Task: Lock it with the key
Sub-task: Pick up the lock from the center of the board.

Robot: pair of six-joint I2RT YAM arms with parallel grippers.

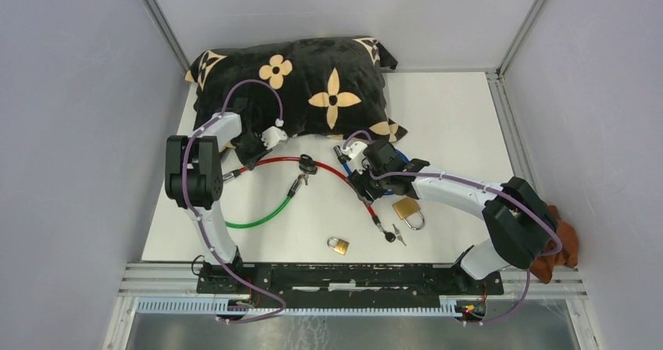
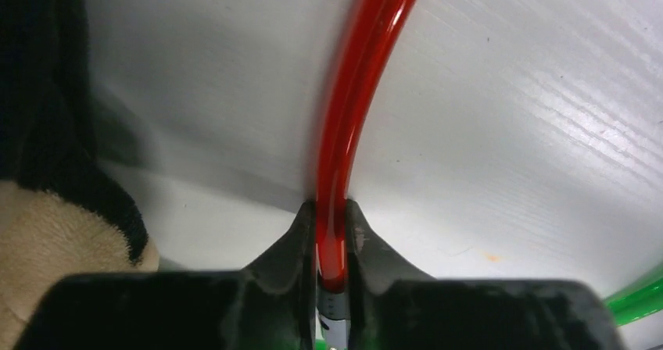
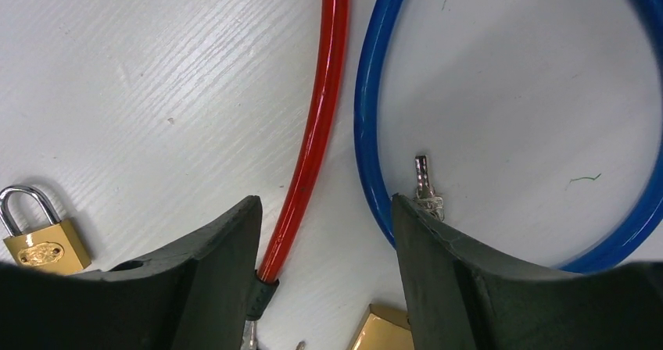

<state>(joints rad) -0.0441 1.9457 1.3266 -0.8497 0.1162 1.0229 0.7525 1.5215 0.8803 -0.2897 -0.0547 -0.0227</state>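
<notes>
The jaws of the left gripper [image 2: 331, 209] are pressed tight on the red cable lock [image 2: 356, 92], pinching it near one end, and the cable curves up and away from the fingertips across the white table [image 1: 453, 123]. The right gripper [image 3: 324, 200] has its jaws spread wide with nothing in them, hovering low over the far stretch of the same red cable, which runs between the fingers close against one of them, its black end collar tucked by that finger's base. A small silver key [image 3: 423, 182] lies just beside the other fingertip, inside a blue cable [image 3: 363, 116] looped beyond that finger. A small brass padlock [image 3: 35, 241] sits outside the jaws past the red cable's side, and a larger brass padlock [image 3: 383, 326] peeks in beneath the gap. A green cable [image 2: 637, 303] shows at the edge by the left fingers, a black pillow [image 1: 313, 76] on their other side. The left arm stands elbow-high, forearm dropping to the pillow's front edge; the right arm stretches low across the table, wrist tipped down
</notes>
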